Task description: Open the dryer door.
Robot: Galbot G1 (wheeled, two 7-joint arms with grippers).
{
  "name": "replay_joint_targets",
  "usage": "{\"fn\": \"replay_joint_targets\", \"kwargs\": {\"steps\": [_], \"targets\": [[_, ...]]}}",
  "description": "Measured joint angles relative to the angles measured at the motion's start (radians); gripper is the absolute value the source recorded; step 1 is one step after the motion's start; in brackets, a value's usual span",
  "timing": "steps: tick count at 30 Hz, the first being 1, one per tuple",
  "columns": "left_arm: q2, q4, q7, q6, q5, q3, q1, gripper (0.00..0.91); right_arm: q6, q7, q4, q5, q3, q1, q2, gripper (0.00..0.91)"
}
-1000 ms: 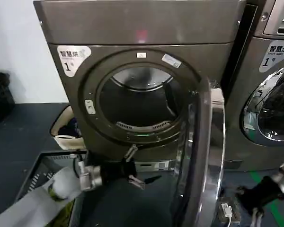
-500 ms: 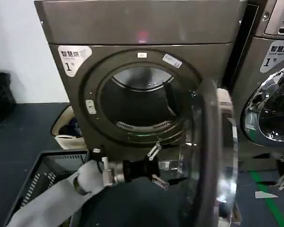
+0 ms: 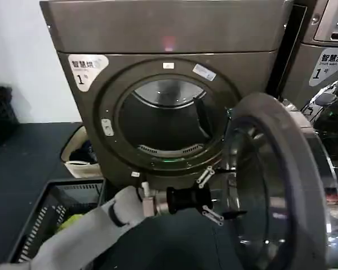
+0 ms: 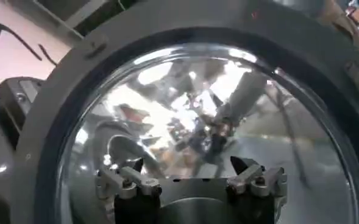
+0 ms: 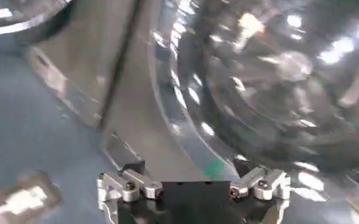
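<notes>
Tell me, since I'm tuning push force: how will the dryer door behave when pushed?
The dryer door likely swings stiffly on its side hinge. Its thick rim and glass suggest weight. The left gripper, fingers open, may slip on the glossy glass.

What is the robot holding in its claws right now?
Nothing. The left gripper is open, its fingers spread just in front of the inner glass of the dryer door. The right gripper is open too, with nothing between its fingers.

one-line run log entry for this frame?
big grey-brown metal dryer | round glass door: swung open | left gripper: open, at door glass | right gripper: open
</notes>
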Motion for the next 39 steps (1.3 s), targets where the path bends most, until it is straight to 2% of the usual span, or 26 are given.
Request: {"fn": "replay_joint_targets", "kwargs": {"steps": [3, 7, 18, 23, 27, 31, 37, 39], "targets": [[-0.027, 0.010, -0.005, 0.004, 0.001, 0.015, -0.012, 0.907, 0.043, 0.022, -0.103, -0.011, 0.071, -0.013, 0.017, 0.907], [-0.070, 0.030, -0.022, 0.008, 0.006, 0.040, -0.031, 0.907, 0.045, 0.098, -0.165, -0.023, 0.263, -0.139, 0.051, 0.907], [-0.211, 0.108, -0.064, 0.027, 0.029, 0.112, -0.088, 0.907, 0.052, 0.142, -0.100, -0.014, 0.913, -0.662, 0.224, 0.907], [-0.285, 0.160, -0.078, 0.027, 0.043, 0.140, -0.112, 0.907, 0.033, 0.211, 0.036, -0.013, 1.147, -0.871, 0.349, 0.907], [-0.342, 0.205, -0.096, 0.027, 0.055, 0.155, -0.129, 0.907, 0.024, 0.272, 0.212, -0.026, 1.287, -1.017, 0.481, 0.907], [-0.403, 0.251, -0.118, 0.015, 0.085, 0.160, -0.142, 0.907, 0.015, 0.346, 0.382, -0.066, 1.392, -1.131, 0.622, 0.907], [-0.482, 0.325, -0.184, -0.002, 0.151, 0.169, -0.157, 0.907, -0.009, 0.454, 0.552, -0.143, 1.489, -1.225, 0.786, 0.907], [-0.501, 0.349, -0.214, -0.005, 0.187, 0.171, -0.160, 0.907, -0.036, 0.499, 0.605, -0.183, 1.509, -1.243, 0.833, 0.907]]}}
